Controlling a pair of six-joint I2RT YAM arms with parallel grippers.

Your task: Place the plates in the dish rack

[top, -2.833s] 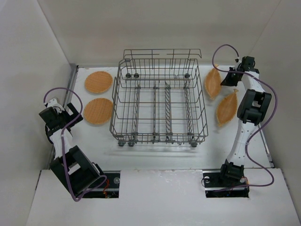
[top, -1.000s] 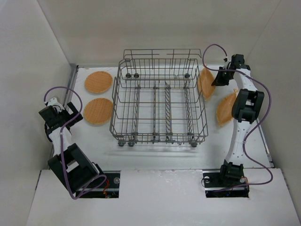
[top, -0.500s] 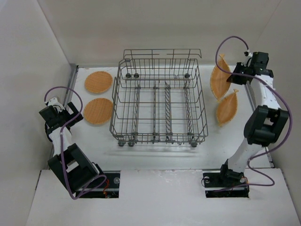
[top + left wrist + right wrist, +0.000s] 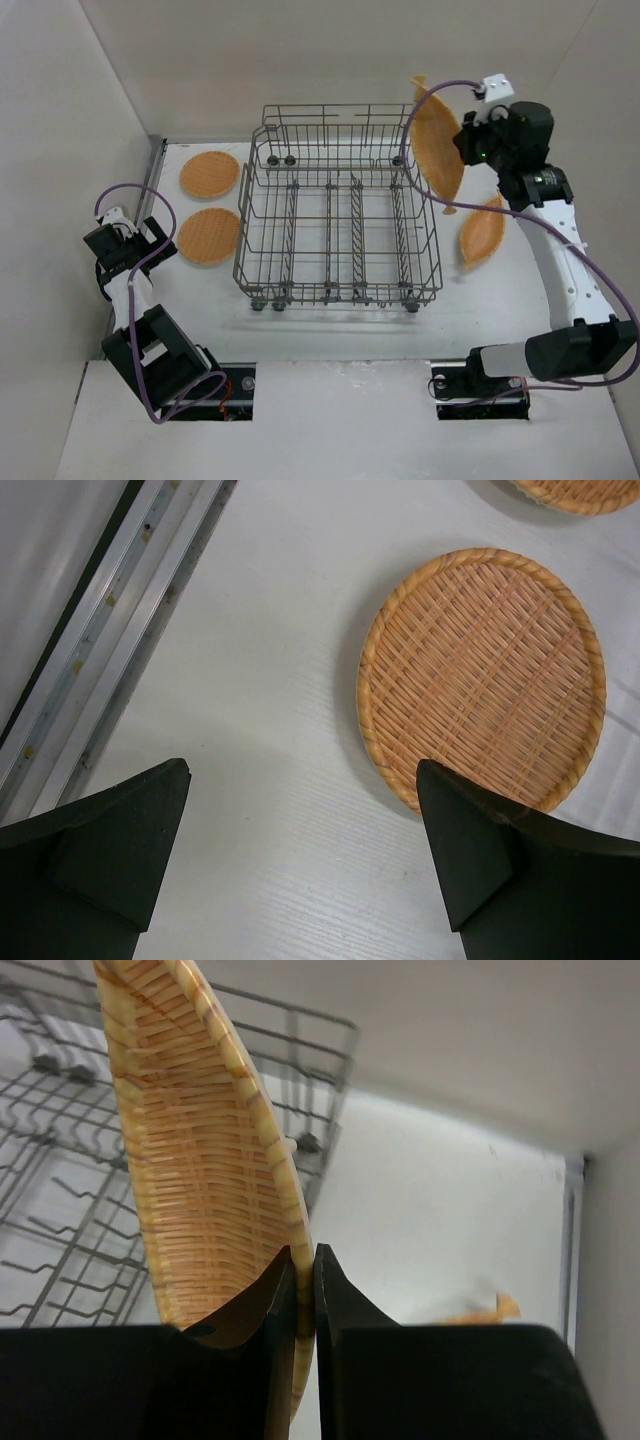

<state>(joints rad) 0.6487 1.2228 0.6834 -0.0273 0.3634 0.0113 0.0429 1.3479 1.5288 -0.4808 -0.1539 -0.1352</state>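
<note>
Here, the right gripper (image 4: 468, 146) is pinched tight on the rim of a plate (image 4: 437, 140), which it holds on edge in the air by the far right corner of the rack (image 4: 338, 284). A second plate (image 4: 482, 232) sits tilted on the table (image 4: 330, 340) between the rack and the right edge. The left gripper (image 4: 302, 770) hangs low over the table's left side, jaws spread wide, gripping nothing. A third plate (image 4: 480, 675) lies flat just ahead of it, and a fourth plate (image 4: 210, 174) lies nearer the far left corner. All four are outside the rack.

Lab cell, bare white walls (image 4: 300, 60) (three sides), white table (image 4: 330, 335)
</note>
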